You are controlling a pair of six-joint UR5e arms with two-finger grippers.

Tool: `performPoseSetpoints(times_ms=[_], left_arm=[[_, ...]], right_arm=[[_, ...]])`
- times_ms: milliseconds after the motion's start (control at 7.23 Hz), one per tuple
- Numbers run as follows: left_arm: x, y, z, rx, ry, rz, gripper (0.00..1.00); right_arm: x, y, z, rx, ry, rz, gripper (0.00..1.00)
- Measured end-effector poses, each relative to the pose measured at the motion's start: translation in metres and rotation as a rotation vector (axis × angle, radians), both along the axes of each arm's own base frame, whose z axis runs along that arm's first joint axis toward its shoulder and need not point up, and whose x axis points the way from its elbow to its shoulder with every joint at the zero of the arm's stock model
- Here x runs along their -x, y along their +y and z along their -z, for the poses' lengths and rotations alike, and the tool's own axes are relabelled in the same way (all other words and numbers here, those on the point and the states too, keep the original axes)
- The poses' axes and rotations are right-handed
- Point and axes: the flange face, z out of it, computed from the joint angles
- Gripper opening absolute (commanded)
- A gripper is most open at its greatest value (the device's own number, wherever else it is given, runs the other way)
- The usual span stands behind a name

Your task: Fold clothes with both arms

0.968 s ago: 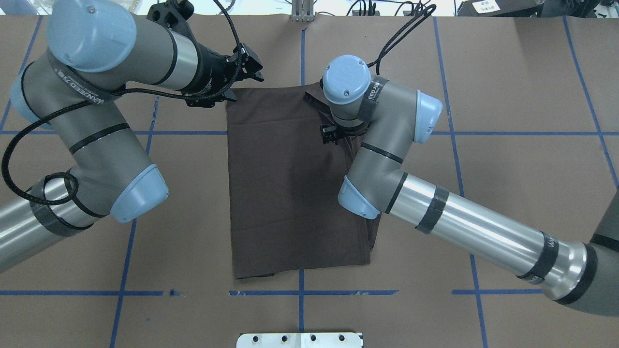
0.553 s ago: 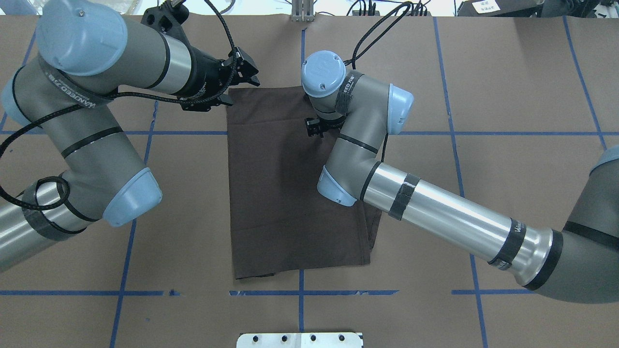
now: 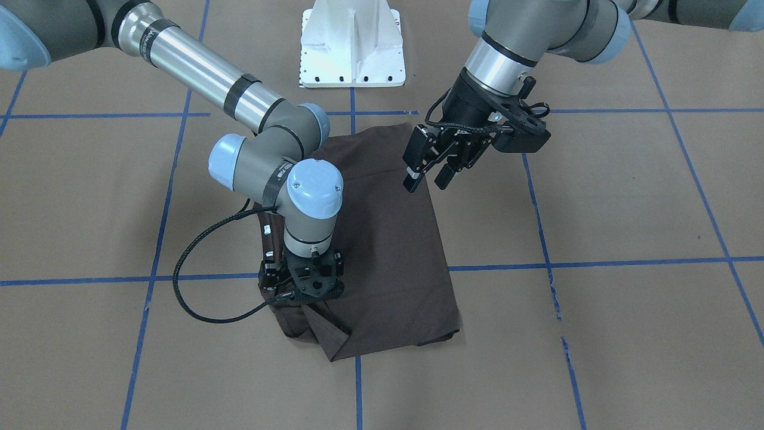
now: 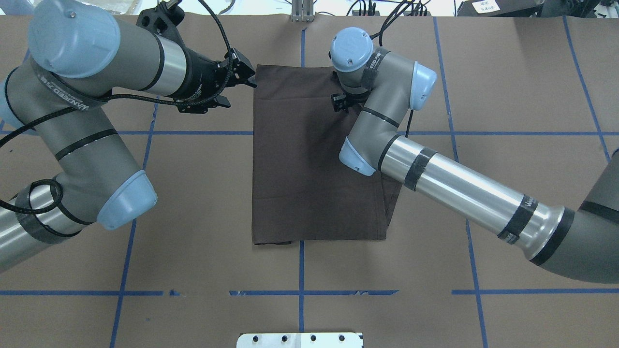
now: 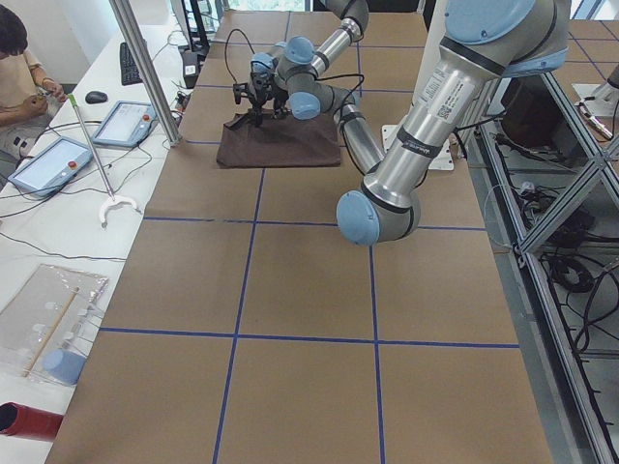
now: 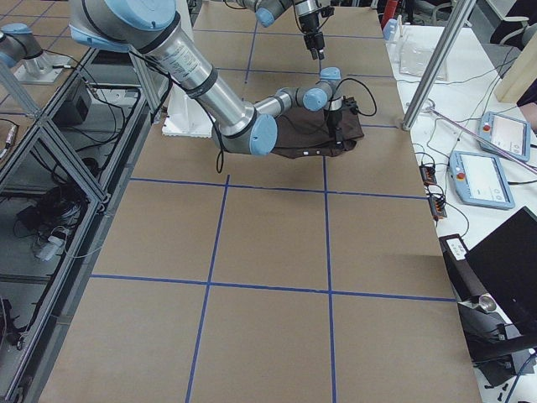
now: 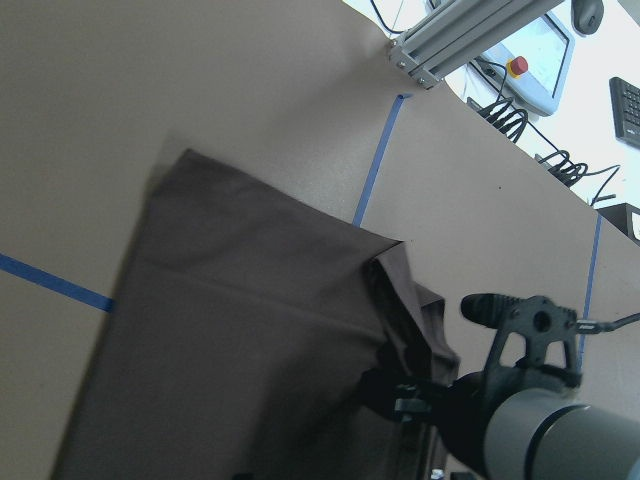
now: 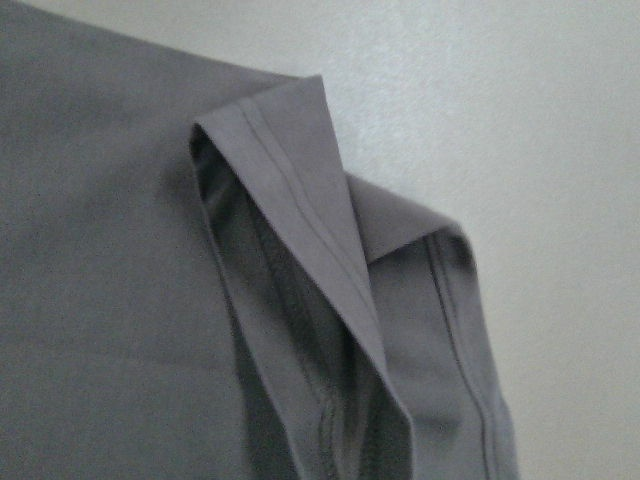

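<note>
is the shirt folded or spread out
Folded: the T-shirt lies as a narrow rectangle, and the right wrist view shows stacked hemmed layers at one corner.

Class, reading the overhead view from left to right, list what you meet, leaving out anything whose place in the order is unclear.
left arm → left gripper → T-shirt → right arm

Brown paper-covered worktop (image 4: pixel 193 217), gridded with blue tape lines (image 4: pixel 300 292), carries one folded dark brown T-shirt (image 4: pixel 300 169) near its middle and a white pedestal base (image 3: pixel 352 45).
</note>
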Motion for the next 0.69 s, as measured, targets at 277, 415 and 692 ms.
performPoseSetpoints(times_ms=[277, 415, 692], left_arm=[[0.000, 0.002, 0.001, 0.016, 0.010, 0.005, 0.72], [0.001, 0.003, 0.002, 0.020, 0.015, 0.006, 0.72], [0.003, 0.008, 0.005, 0.033, 0.031, 0.008, 0.72]], right_arm=[[-0.037, -0.025, -0.030, 0.000, 0.041, -0.005, 1.00], [-0.065, -0.034, -0.066, -0.007, 0.064, -0.001, 1.00], [-0.128, -0.047, -0.095, -0.030, 0.041, 0.036, 1.00]])
